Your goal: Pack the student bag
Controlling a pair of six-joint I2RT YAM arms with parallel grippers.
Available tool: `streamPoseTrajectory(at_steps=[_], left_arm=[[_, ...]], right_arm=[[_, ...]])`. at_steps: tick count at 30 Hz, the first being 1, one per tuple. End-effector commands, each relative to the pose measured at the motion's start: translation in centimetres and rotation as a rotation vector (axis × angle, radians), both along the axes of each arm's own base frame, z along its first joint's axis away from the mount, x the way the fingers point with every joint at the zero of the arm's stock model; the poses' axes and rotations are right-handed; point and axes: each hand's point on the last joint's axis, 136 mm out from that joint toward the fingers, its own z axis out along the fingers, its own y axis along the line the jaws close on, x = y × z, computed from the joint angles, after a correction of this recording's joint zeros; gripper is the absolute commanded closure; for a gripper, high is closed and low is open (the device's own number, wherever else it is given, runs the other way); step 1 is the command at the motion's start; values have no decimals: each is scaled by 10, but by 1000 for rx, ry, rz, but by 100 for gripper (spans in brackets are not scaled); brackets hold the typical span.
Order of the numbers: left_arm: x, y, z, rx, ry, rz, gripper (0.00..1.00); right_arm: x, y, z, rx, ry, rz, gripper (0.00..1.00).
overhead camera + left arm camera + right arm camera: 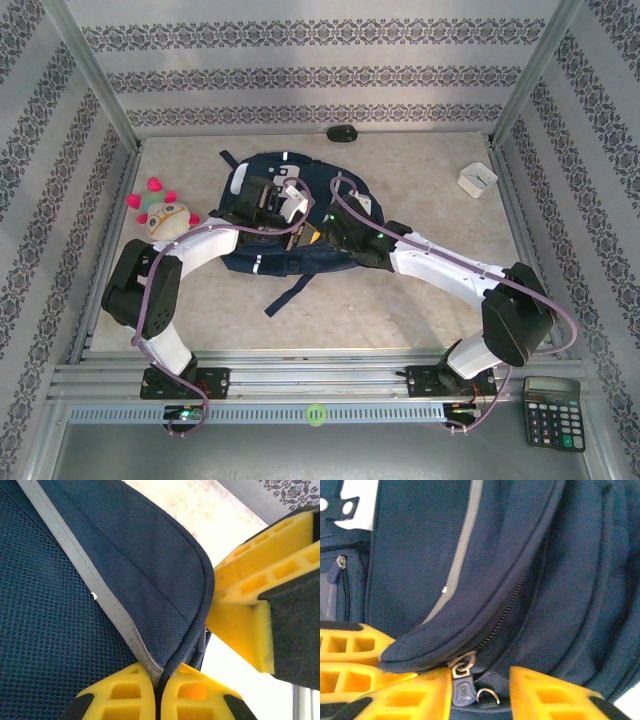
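Note:
The student bag, a navy backpack with light stripes, lies flat mid-table with a strap trailing toward me. My left gripper sits over its left half. In the left wrist view that gripper is shut on the piped edge of the bag's flap. My right gripper is at the bag's right side. In the right wrist view it stands open around the zip line, and the zip pull hangs against its left finger, not pinched. The right finger is well apart from it.
A plush toy lies left of the bag. A small white box sits at the back right and a dark object at the back edge. A calculator rests beyond the front rail, right. Patterned walls enclose three sides.

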Motion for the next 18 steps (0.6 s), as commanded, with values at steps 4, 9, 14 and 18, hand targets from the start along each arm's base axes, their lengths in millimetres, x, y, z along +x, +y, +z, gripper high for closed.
streamPoseTrajectory(at_steps=[4,9,14,18], left_arm=[[-6,-16,29,-108,-22,-83,100],[-5,-16,30,-108,-25,-82,100],[-4,-16,32,-107,-36,-80,100],[-2,-14,28,-91,-33,-67,100]], right_arm=[[3,-18,1,-74,-19,-44,75],[5,-13,-4,-89,7,-39,60],[8,4,-7,-84,21,1,70],[8,12,5,-62,0,21,81]])
